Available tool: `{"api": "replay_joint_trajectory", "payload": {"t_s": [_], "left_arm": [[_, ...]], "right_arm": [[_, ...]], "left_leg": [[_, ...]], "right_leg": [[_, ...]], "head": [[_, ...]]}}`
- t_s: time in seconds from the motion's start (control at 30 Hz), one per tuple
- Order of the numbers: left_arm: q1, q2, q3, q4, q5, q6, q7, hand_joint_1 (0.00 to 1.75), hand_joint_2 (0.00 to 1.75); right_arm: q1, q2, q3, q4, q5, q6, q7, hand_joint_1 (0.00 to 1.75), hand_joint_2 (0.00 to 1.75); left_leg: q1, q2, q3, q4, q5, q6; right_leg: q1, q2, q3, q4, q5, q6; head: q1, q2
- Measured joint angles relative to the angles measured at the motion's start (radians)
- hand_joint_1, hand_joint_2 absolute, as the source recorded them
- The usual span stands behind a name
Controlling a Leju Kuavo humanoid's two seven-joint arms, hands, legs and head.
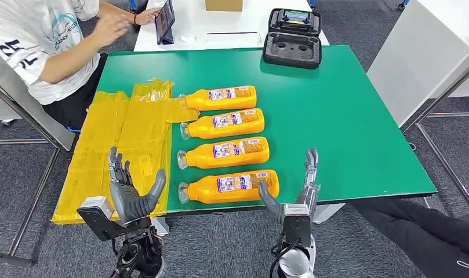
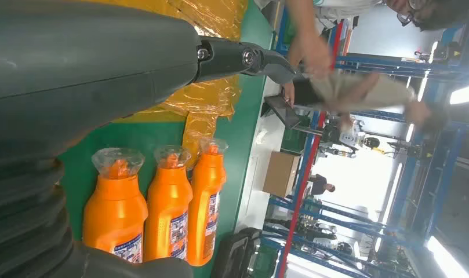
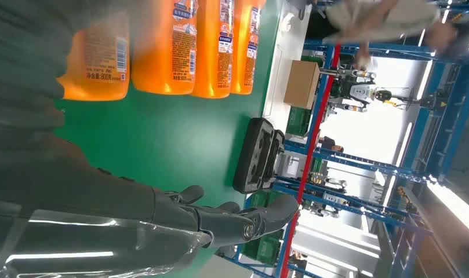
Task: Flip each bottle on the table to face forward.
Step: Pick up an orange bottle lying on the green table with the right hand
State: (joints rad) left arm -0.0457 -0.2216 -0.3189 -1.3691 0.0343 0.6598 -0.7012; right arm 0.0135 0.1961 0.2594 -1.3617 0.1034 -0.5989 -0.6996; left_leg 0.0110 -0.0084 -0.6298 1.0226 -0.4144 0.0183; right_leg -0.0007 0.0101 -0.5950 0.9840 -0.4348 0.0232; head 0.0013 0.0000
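Several orange bottles lie on their sides in a column on the green table (image 1: 336, 116), clear caps pointing left. The nearest bottle (image 1: 229, 186) lies at the front edge; another bottle (image 1: 224, 153) lies behind it, and the farthest bottle (image 1: 219, 97) touches the yellow sheet. Their labels face up. My left hand (image 1: 129, 191) hovers open over the front edge, left of the nearest bottle's cap. My right hand (image 1: 295, 194) stands open just right of that bottle's base, fingers pointing away from me. The left wrist view shows three caps, the nearest cap (image 2: 117, 162) not among them. The right wrist view shows the bottle bases (image 3: 98, 52).
Crinkled yellow plastic sheet (image 1: 122, 139) covers the table's left part. A black foam-lined case (image 1: 292, 38) stands open at the far edge. A person (image 1: 52, 40) in a white shirt sits at the far left, handling a tablet (image 1: 164, 21). A white table (image 1: 429, 46) stands to the right.
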Motion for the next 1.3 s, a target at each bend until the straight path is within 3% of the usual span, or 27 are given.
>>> {"api": "replay_joint_trajectory", "payload": {"t_s": [0.63, 0.9, 0.97, 1.1, 1.3], "left_arm": [[-0.002, 0.0, 0.001, 0.002, -0.003, -0.001, 0.0, 0.0, 1.75], [0.002, 0.0, 0.005, 0.001, -0.069, 0.022, 0.0, 0.0, 1.75], [0.008, 0.0, 0.006, 0.001, -0.078, 0.02, 0.0, 0.0, 1.75], [0.019, 0.001, 0.01, 0.001, -0.079, 0.012, 0.0, 0.0, 1.75], [0.017, 0.008, 0.015, 0.005, -0.059, -0.007, 0.0, 0.0, 1.75]], "right_arm": [[-0.006, 0.0, -0.002, 0.014, 0.006, -0.006, 0.0, 0.0, 1.75], [-0.005, -0.002, -0.003, 0.039, 0.066, 0.006, 0.005, 0.0, 1.75], [-0.002, -0.005, -0.004, 0.047, 0.108, 0.025, 0.038, 0.0, 1.75], [0.013, -0.021, -0.008, 0.034, 0.277, 0.098, 0.184, 0.0, 1.75], [0.017, -0.087, -0.02, -0.036, 0.492, 0.239, 0.388, 0.0, 1.75]], "left_leg": [[0.0, 0.0, 0.0, 0.0, 0.0, 0.0], [0.0, 0.0, 0.0, 0.0, 0.0, 0.0], [0.0, 0.0, 0.0, 0.0, 0.0, 0.0], [0.0, 0.0, 0.0, 0.0, 0.0, 0.0], [0.0, 0.0, 0.0, 0.0, 0.0, 0.0]], "right_leg": [[0.0, 0.0, 0.0, 0.0, 0.0, 0.0], [0.0, 0.0, 0.0, 0.0, 0.0, 0.0], [0.0, 0.0, 0.0, 0.0, 0.0, 0.0], [0.0, 0.0, 0.0, 0.0, 0.0, 0.0], [0.0, 0.0, 0.0, 0.0, 0.0, 0.0]], "head": [[0.0, 0.0], [0.0, 0.0], [0.0, 0.0], [0.0, 0.0], [0.0, 0.0]]}}
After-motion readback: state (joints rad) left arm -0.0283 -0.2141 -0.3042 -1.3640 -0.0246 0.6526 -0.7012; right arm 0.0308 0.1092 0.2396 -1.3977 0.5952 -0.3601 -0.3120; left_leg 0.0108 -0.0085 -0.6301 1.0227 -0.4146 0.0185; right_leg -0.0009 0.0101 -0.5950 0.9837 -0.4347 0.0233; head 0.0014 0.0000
